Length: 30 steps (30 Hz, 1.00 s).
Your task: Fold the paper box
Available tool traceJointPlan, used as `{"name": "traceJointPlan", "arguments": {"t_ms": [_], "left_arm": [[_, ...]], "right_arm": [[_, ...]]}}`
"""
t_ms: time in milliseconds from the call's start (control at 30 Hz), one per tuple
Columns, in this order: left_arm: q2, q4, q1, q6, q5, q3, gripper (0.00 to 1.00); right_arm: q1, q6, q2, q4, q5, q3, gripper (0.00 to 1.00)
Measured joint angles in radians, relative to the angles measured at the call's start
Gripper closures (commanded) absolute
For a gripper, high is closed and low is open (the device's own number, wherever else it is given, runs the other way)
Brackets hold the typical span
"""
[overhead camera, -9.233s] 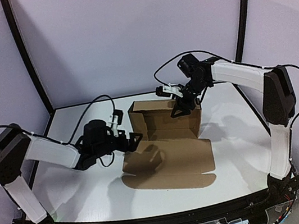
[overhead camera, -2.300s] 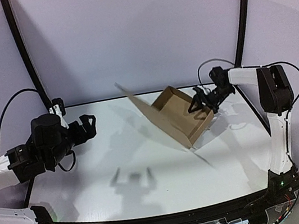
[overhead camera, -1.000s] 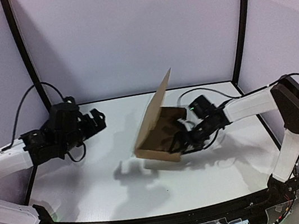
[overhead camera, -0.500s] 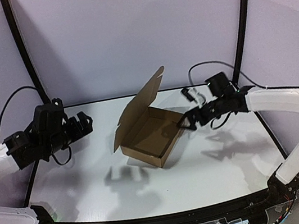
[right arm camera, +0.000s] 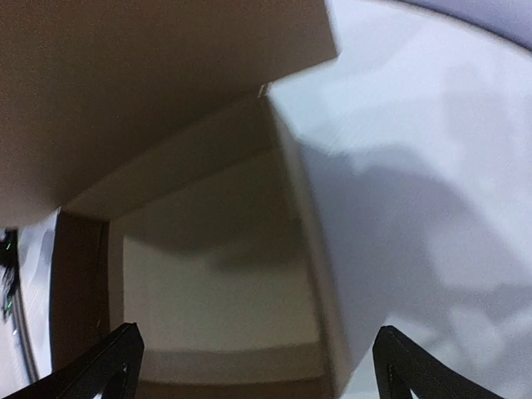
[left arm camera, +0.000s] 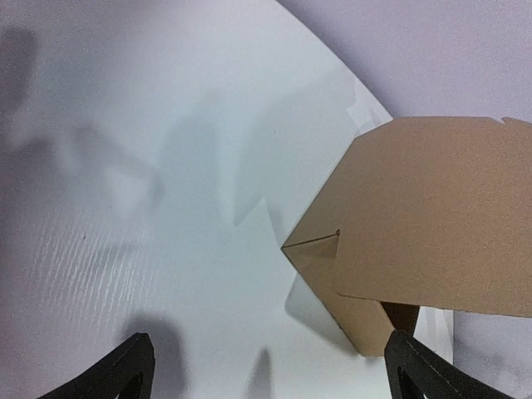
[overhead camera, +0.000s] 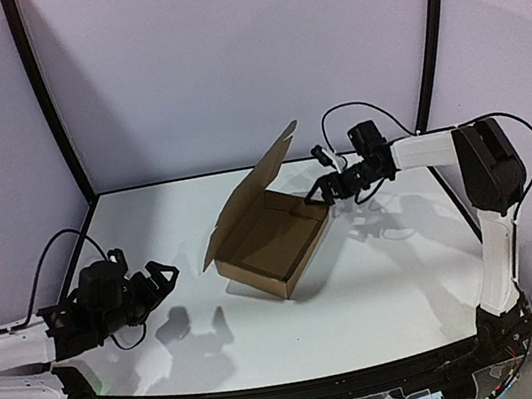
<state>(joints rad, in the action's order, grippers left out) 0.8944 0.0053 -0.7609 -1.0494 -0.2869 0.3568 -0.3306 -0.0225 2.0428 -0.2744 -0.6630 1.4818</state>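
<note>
The paper box (overhead camera: 271, 242) sits centred on the desk (overhead camera: 389, 271), tray formed, lid (overhead camera: 254, 186) upright along its 10 o'clock side. The right pincer (overhead camera: 318, 194), spread, hovers by its 2 o'clock corner. The left pincer (overhead camera: 162, 280), spread, sits well apart at 8 o'clock. The cardboard looks light, stiff and easily dented, so the lid's free edge seems the best hold.

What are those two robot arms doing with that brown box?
Two robot arms are folding a paper box. It sits on the white table as an open tray, its lid standing up, not shut yet. Neither arm holds it: the right gripper hovers open by the box's far right corner, and the left gripper, open too, is well off to its left.
</note>
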Motion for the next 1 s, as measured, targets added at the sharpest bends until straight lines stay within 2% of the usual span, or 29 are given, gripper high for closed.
{"name": "traceJointPlan", "arguments": {"t_ms": [100, 233, 467, 533, 667, 800, 900, 1000], "left_arm": [[0.072, 0.052, 0.0, -0.024, 0.033, 0.014, 0.01], [0.164, 0.054, 0.0, 0.037, 0.088, 0.146, 0.01], [0.137, -0.094, 0.0, 0.206, 0.055, 0.347, 0.01], [0.078, -0.161, 0.0, 0.261, 0.031, 0.361, 0.01], [-0.044, -0.29, 0.0, 0.336, -0.03, 0.37, 0.01], [-0.117, -0.44, 0.002, 0.34, -0.143, 0.377, 0.01], [-0.119, -0.503, 0.047, 0.362, -0.208, 0.372, 0.01], [-0.075, -0.494, 0.121, 0.435, -0.225, 0.361, 0.01]], "right_arm": [[-0.012, -0.015, -0.036, 0.022, -0.045, -0.112, 0.02], [-0.081, -0.045, -0.142, 0.058, -0.075, -0.295, 0.02], [-0.357, 0.015, -0.347, 0.16, -0.034, -0.587, 0.02], [-0.37, 0.028, -0.392, 0.16, 0.011, -0.611, 0.02], [-0.346, 0.031, -0.533, 0.151, 0.202, -0.618, 0.02], [-0.32, -0.05, -0.646, 0.161, 0.311, -0.605, 0.02], [-0.297, -0.155, -0.652, 0.174, 0.329, -0.569, 0.02], [-0.254, -0.244, -0.582, 0.152, 0.299, -0.47, 0.03]]}}
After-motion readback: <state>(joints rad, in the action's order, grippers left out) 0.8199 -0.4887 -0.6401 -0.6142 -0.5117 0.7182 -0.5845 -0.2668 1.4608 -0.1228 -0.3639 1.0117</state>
